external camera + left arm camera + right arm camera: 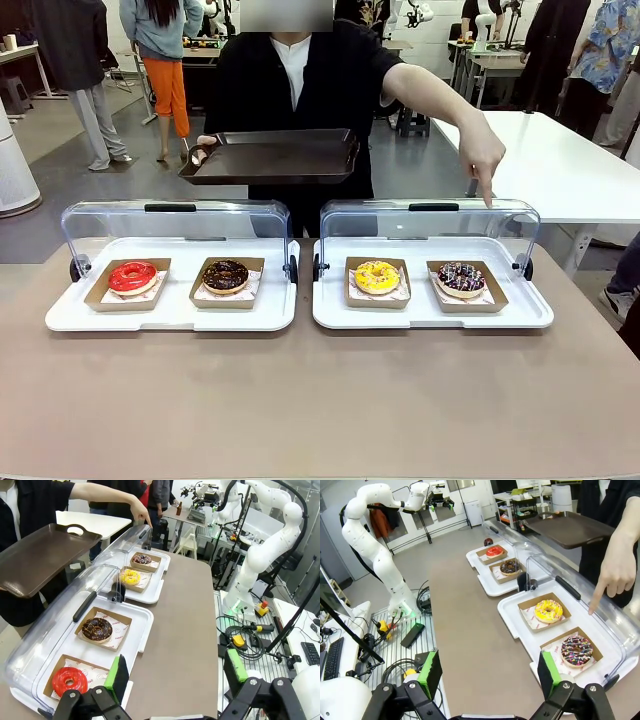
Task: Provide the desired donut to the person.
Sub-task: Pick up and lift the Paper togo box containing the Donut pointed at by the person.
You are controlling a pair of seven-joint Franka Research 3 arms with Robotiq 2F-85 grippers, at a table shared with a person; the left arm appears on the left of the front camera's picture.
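While wide open, left end effector (176, 672) and right end effector (488, 672) above tan table (320, 400), cluttered lab (420, 150) beyond.

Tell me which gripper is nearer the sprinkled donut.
Right. The right gripper hovers on the same side as the sprinkled donut. The left gripper hovers on the side of the red donut, at the row's opposite end.

My left gripper (176, 672): black linkage fingers, round grey screws at the joints, green pads (234, 664). My right gripper (489, 672): same black frame, screws and green pads (548, 672). My right arm (265, 550) and left arm (375, 545): glossy white rounded segments, green light at base.
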